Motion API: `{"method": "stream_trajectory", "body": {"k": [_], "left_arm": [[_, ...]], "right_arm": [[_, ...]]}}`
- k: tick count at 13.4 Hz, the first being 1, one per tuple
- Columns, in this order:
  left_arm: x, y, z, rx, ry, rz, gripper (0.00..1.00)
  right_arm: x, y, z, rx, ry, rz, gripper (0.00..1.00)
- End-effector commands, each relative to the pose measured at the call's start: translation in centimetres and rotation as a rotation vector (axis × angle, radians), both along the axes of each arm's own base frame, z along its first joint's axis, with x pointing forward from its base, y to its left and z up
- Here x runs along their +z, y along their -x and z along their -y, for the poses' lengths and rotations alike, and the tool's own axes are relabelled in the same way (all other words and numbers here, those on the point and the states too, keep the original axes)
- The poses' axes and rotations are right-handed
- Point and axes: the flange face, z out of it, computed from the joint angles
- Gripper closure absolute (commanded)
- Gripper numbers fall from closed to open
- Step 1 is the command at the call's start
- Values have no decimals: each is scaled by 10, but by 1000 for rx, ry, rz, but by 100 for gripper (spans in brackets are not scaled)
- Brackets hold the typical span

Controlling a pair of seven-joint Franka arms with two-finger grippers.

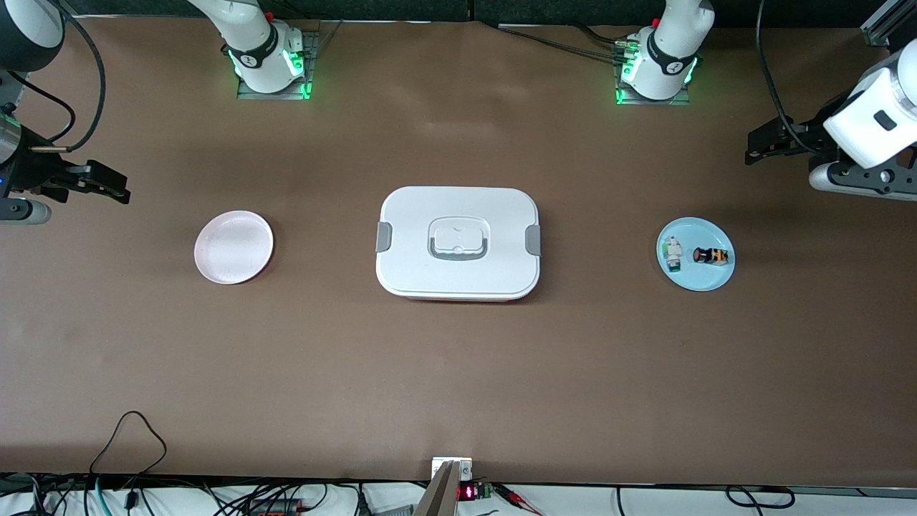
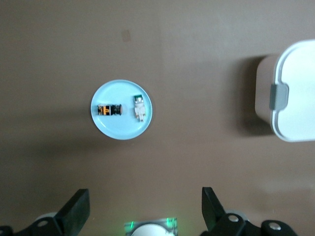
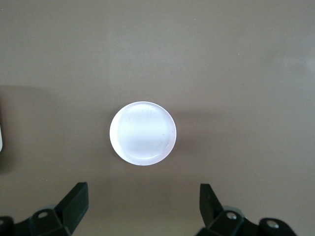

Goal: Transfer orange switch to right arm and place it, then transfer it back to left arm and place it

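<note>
The orange switch (image 1: 711, 256) (image 2: 110, 109), a tiny black cylinder with orange marks, lies on its side on a light blue plate (image 1: 696, 281) (image 2: 121, 130) toward the left arm's end of the table. The white box (image 1: 458, 244) (image 2: 295, 98) with grey latches stands in the middle of the table. My left gripper (image 1: 752, 147) (image 2: 145, 201) hangs open and empty over bare table at the left arm's end, apart from the blue plate. My right gripper (image 1: 120, 189) (image 3: 143, 196) hangs open and empty over bare table at the right arm's end.
A white-and-green component (image 1: 672, 255) (image 2: 139, 106) lies beside the switch on the blue plate. A pale pink plate (image 1: 233, 246) (image 3: 142, 132) sits bare between the box and the right arm's end. Cables run along the table edge nearest the front camera.
</note>
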Motion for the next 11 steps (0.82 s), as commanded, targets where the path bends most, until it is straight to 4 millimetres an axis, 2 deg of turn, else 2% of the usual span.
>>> {"method": "stream_trajectory", "body": {"k": [1, 2, 4, 9, 10, 11], "left_arm": [[2, 27, 1, 62, 15, 60, 0], [4, 27, -8, 78, 17, 61, 0], [5, 21, -22, 91, 25, 66, 0], [5, 13, -29, 60, 13, 70, 0], [7, 11, -27, 58, 14, 72, 0], [7, 11, -29, 60, 14, 74, 0]], "right_arm": [[8, 3, 6, 10, 2, -2, 0], [7, 5, 11, -2, -6, -13, 0], [8, 6, 3, -2, -8, -14, 0], [12, 8, 9, -13, -8, -18, 0], [22, 7, 7, -9, -7, -5, 0], [25, 7, 8, -11, -7, -7, 0]]}}
